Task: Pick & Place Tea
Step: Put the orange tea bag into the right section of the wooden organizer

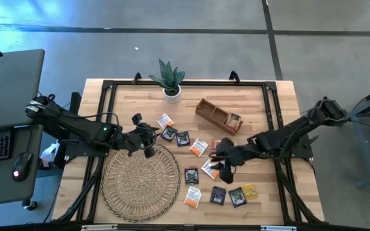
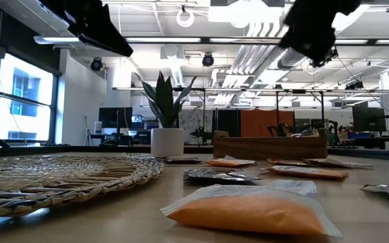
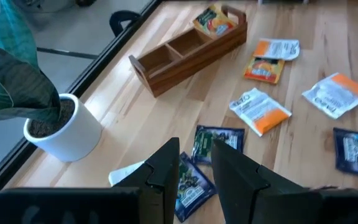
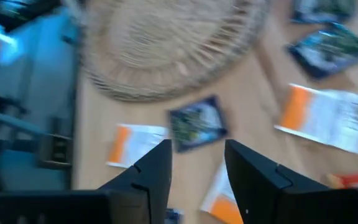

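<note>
Sachets [image 1: 191, 175]: twelve loose, one in tray [image 1: 218, 116]; both grippers [image 3: 194, 168] [image 4: 197, 163] narrowly parted, empty.

The right gripper [image 1: 222, 156] hides part of an orange sachet [image 1: 209, 169] beside the mat [image 1: 140, 181]; sachet print is unreadable.

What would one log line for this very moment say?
left pincer: open, over dark sachets | right pincer: open, above scattered tea | wooden tray: one sachet inside
</note>
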### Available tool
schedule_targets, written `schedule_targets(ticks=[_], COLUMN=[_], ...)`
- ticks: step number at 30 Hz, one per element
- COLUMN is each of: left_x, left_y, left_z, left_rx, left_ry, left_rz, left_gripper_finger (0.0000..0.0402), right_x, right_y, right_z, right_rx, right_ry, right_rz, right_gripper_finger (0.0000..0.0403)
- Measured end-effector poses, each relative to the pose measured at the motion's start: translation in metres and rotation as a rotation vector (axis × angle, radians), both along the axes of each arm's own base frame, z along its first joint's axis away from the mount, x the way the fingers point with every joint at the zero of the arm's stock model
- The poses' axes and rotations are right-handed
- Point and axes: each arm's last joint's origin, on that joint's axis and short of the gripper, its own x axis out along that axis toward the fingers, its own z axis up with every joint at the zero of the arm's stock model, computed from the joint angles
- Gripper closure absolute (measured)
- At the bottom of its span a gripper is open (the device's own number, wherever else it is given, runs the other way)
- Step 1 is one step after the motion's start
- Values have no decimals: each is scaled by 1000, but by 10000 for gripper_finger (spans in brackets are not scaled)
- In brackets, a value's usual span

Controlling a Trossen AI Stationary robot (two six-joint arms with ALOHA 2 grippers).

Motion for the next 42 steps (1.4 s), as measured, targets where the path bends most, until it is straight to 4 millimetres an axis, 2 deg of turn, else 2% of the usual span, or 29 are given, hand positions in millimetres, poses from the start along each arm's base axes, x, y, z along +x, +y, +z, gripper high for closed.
schedule_targets(ticks=[8,11,14,16,19,23,27,32,38,42], left_x=[1,2,4,4,5,5,5,5,5,5], left_y=[0,-1,-1,-2,-2,-2,-2,-2,-2,-2], left_z=[1,3,6,7,8,8,7,7,7,7], left_rx=[-4,-16,-26,-32,-42,-43,-41,-41,-26,-19], left_ry=[-11,-46,-71,-84,-99,-98,-93,-93,-83,-80], left_rz=[0,0,0,-2,-9,-11,-11,-11,-20,-23], left_gripper_finger=[310,310,310,310,310,310,310,310,310,310], right_x=[-6,-5,1,4,4,3,11,14,4,-5], right_y=[23,25,24,18,-4,-36,-64,-88,-102,-104], right_z=[6,0,-15,-29,-50,-62,-61,-65,-93,-108], right_rx=[-31,-81,-157,-239,-359,-425,-420,-374,-294,-312], right_ry=[-96,-73,-13,75,269,442,450,472,447,426], right_rz=[56,64,89,102,69,-24,-91,-102,-123,-81], right_gripper_finger=[258,258,258,258,258,258,258,259,259,259])
